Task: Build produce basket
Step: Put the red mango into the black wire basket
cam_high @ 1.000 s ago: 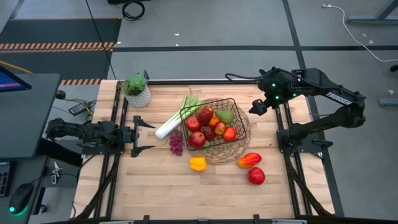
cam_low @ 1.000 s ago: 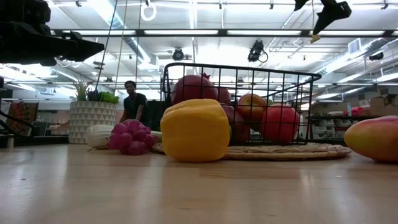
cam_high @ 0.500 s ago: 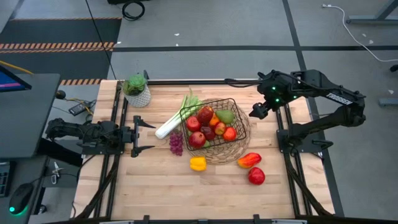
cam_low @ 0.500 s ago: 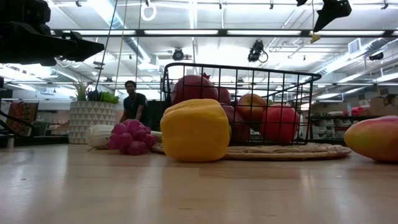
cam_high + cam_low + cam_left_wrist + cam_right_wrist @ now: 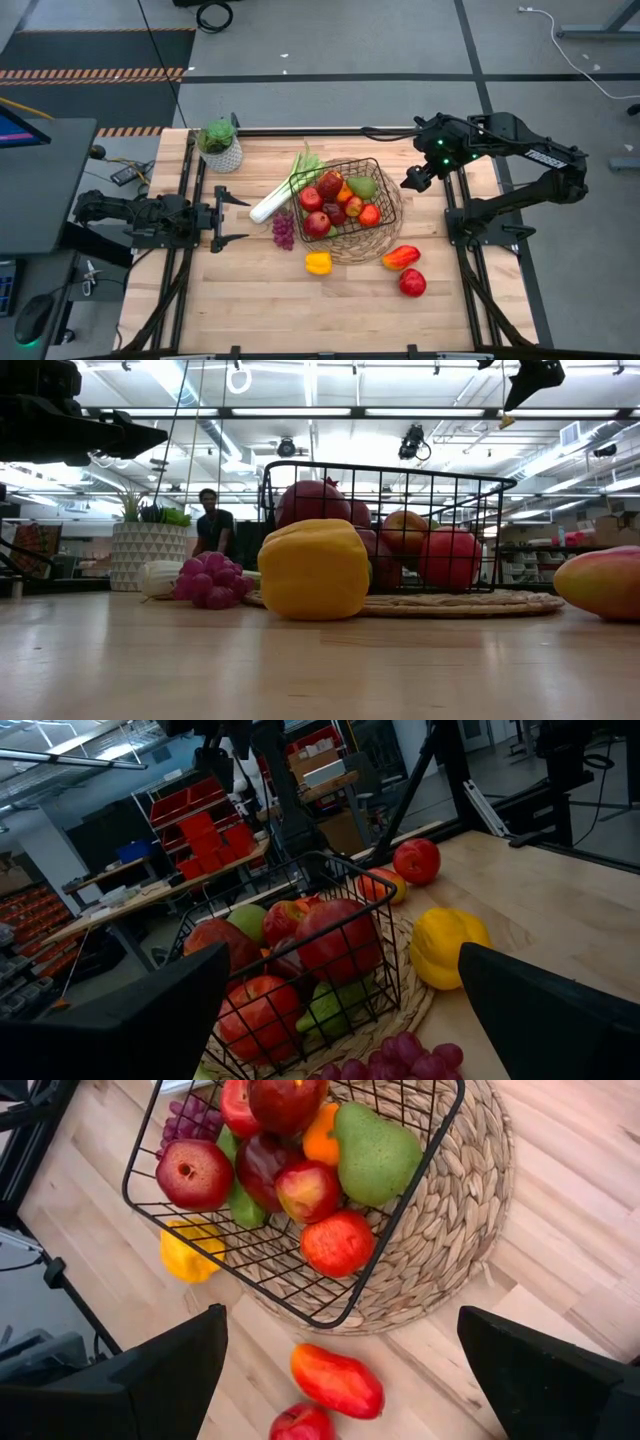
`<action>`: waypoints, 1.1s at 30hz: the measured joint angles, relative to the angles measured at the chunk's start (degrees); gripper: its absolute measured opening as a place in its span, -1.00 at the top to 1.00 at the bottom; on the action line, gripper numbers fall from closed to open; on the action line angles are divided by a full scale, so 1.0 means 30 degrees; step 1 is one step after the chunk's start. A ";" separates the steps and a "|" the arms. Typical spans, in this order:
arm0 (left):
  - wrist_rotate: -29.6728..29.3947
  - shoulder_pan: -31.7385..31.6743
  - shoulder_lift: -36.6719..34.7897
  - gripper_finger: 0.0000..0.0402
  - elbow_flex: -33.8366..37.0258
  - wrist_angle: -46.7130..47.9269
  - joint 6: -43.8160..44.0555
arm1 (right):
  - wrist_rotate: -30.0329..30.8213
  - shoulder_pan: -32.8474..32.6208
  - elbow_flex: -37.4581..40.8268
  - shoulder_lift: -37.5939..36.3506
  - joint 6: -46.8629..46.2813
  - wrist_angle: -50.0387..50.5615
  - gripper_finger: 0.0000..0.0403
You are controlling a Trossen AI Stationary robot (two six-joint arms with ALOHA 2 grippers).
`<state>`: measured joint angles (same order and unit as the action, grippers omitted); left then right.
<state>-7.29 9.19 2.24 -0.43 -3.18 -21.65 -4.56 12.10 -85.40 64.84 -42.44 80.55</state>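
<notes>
My right end effector (image 5: 409,176) hovers released beside the basket (image 5: 384,215). Below it on the counter (image 5: 260,300) lies the mango: light, smooth, slippery; grasp across its narrow middle.

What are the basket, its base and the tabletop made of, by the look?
Basket: thin dark wire, likely coated metal; it forms an open square grid. Base: woven wicker or straw, tan coiled braids showing. Tabletop: light wood planks, matte, with visible grain and seams. All judged by look alone.
</notes>
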 joint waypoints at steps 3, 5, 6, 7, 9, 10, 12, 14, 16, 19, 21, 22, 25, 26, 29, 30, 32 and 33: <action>-0.0002 0.0000 0.0000 -0.99 0.0002 0.0000 0.0000 | -0.0004 0.0000 0.0000 0.0000 0.0000 0.0022 -0.98; 0.0000 -0.0005 0.0000 -0.99 0.0002 -0.0002 0.0000 | -0.0007 0.0000 0.0004 0.0000 0.0000 0.0022 -0.98; 0.0000 -0.0006 0.0000 -0.99 0.0000 0.0000 0.0000 | -0.0007 0.0000 0.0004 0.0000 0.0000 0.0028 -0.98; -0.0007 0.0000 0.0000 -0.99 0.0000 -0.0007 0.0000 | -0.0009 0.0000 0.0004 0.0000 0.0012 0.0029 -0.98; -0.0004 0.0000 0.0000 -0.99 0.0000 0.0000 0.0000 | -0.0007 0.0000 0.0004 0.0000 0.0016 0.0030 -0.98; -0.0002 -0.0001 0.0000 -0.99 0.0006 -0.0006 0.0000 | -0.0007 0.0000 0.0004 0.0000 0.0022 0.0036 -0.98; -0.0003 0.0000 0.0000 -0.99 0.0000 0.0000 0.0000 | -0.0015 0.0000 0.0004 0.0000 0.0022 0.0036 -0.98; -0.0002 0.0000 0.0000 -0.99 0.0000 -0.0003 0.0000 | -0.0015 0.0000 0.0004 0.0000 0.0029 0.0044 -0.98; -0.0006 -0.0001 0.0000 -0.99 0.0000 0.0000 0.0000 | -0.0015 0.0000 0.0004 0.0000 0.0042 0.0044 -0.98; -0.0007 -0.0006 0.0000 -0.99 0.0000 0.0000 0.0000 | -0.0015 0.0000 0.0004 0.0000 0.0051 0.0044 -0.98; -0.0007 0.0000 0.0000 -0.99 0.0000 -0.0004 0.0000 | -0.0015 0.0000 0.0004 0.0000 0.0049 0.0044 -0.98; -0.0005 -0.0003 0.0000 -0.99 0.0000 -0.0007 0.0000 | -0.0015 0.0000 0.0004 0.0000 0.0044 0.0049 -0.98; -0.0004 0.0000 0.0000 -0.99 0.0000 0.0000 0.0000 | -0.0015 0.0000 0.0004 0.0000 0.0051 0.0051 -0.98; -0.0003 0.0000 0.0000 -0.99 0.0000 0.0000 0.0000 | -0.0015 0.0000 0.0004 0.0000 0.0051 0.0058 -0.98; 0.0000 -0.0004 0.0000 -0.99 0.0000 -0.0001 0.0000 | -0.0015 0.0000 0.0004 0.0000 0.0058 0.0078 -0.98; -0.0006 -0.0006 0.0000 -0.99 0.0000 -0.0001 0.0000 | -0.0015 0.0000 0.0004 0.0000 0.0058 0.0102 -0.98; -0.0003 -0.0003 0.0000 -0.99 0.0000 -0.0003 0.0000 | -0.0015 -0.0003 0.0004 0.0000 0.0068 0.0266 -0.98; -0.0004 -0.0004 0.0000 -0.99 0.0000 -0.0003 0.0000 | -0.0006 -0.0044 0.0011 0.0000 0.0100 0.0376 -0.98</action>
<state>-7.30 9.18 2.24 -0.43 -3.19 -21.65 -4.58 11.97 -85.36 64.84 -42.14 81.68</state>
